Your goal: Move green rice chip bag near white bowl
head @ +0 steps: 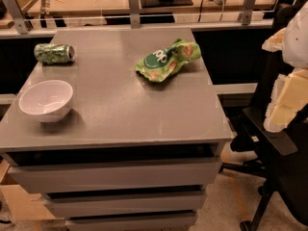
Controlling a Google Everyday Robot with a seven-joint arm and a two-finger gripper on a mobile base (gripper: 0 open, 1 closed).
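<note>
The green rice chip bag (167, 60) lies crumpled on the grey cabinet top (120, 109), at the back right, with its dark round logo facing up. The white bowl (46, 100) stands upright at the front left of the same top, far from the bag. My gripper (284, 102) shows as a pale cream shape at the right edge of the view, off the side of the cabinet and well to the right of the bag. It holds nothing that I can see.
A green soda can (54, 53) lies on its side at the back left. A black office chair (276, 148) stands right of the cabinet. A railing and a cluttered bench (134, 4) run behind. Drawers (115, 174) are below the front edge.
</note>
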